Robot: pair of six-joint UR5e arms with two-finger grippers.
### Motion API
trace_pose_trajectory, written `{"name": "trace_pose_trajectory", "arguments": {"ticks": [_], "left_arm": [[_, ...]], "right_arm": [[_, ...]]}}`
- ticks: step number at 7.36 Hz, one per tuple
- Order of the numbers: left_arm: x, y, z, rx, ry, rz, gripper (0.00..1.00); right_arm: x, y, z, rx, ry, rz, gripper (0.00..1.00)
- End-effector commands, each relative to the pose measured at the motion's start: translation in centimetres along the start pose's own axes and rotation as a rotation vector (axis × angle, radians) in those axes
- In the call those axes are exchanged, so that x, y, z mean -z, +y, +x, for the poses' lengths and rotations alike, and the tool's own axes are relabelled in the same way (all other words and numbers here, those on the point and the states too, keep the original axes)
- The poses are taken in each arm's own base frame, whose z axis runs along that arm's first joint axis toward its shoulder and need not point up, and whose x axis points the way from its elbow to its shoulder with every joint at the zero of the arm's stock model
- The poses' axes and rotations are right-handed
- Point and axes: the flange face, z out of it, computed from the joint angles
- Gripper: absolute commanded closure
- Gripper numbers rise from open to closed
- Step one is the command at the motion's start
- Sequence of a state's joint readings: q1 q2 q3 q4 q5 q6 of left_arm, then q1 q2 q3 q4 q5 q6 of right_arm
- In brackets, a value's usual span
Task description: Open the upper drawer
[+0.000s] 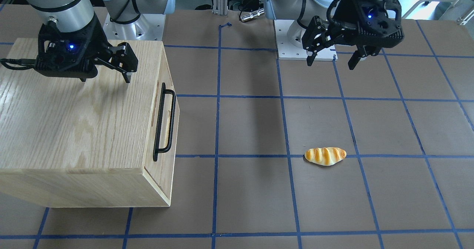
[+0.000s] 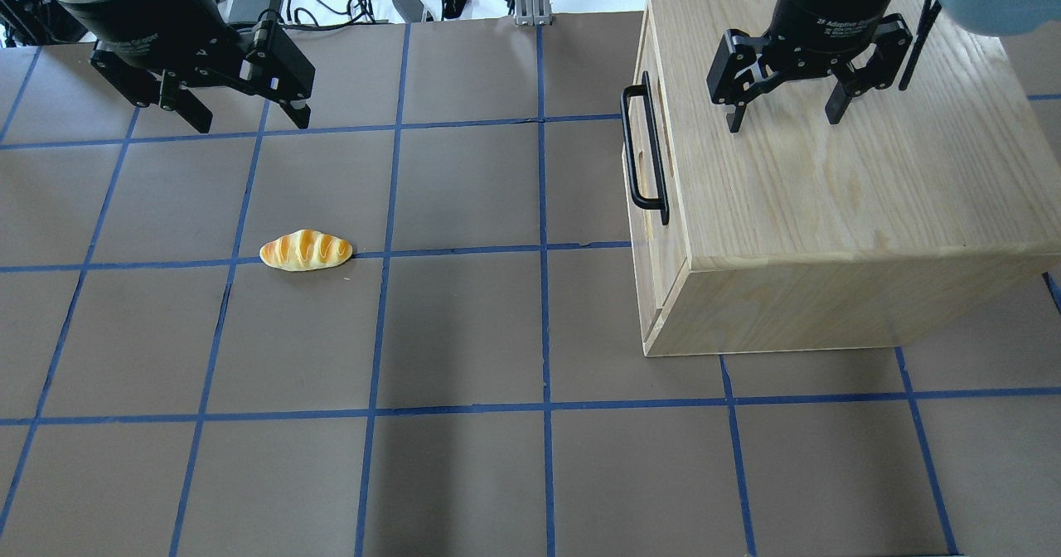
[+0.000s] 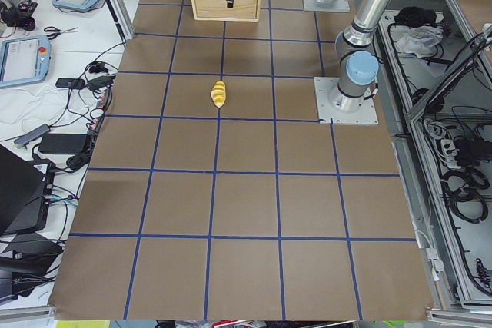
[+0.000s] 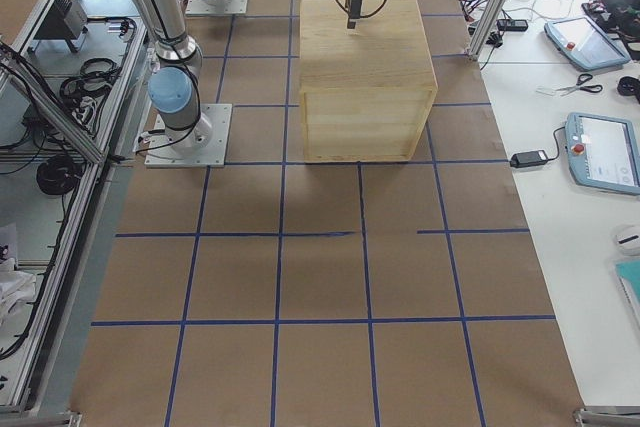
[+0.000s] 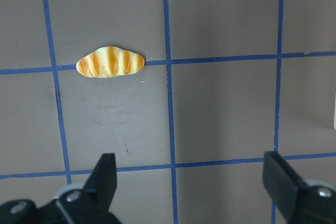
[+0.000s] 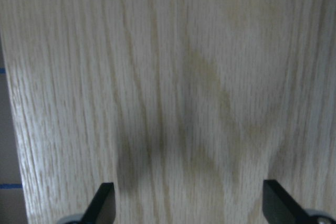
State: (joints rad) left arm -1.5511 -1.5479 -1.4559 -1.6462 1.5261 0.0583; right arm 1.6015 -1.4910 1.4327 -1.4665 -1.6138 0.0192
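Observation:
The upper drawer is shut in the front of the oak cabinet; its long black bar handle faces the table's middle. In the front-facing view the drawer front and handle show on the cabinet's right face. My right gripper is open and empty. It hovers over the cabinet top, behind the handle, and also shows in the front-facing view. My left gripper is open and empty above the bare table, far from the cabinet.
A toy bread roll lies on the brown mat with blue grid tape and shows above the open fingers in the left wrist view. The arm bases stand at the robot's side of the table. Cables lie beyond the far edge.

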Motion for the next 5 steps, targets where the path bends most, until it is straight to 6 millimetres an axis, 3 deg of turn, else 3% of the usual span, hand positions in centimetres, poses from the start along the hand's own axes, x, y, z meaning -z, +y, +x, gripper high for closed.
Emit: {"name": "trace_pose_trajectory", "arguments": {"ticks": [1, 5], "left_arm": [[0.2, 0.0, 0.0, 0.002, -0.003, 0.005, 0.00], [-2.4, -1.9, -0.2, 0.001, 0.001, -0.016, 0.00]], "right_arm": [[0.0, 0.0, 0.0, -0.001, 0.000, 0.000, 0.00], [0.0, 0.0, 0.0, -0.001, 0.000, 0.000, 0.00]]}}
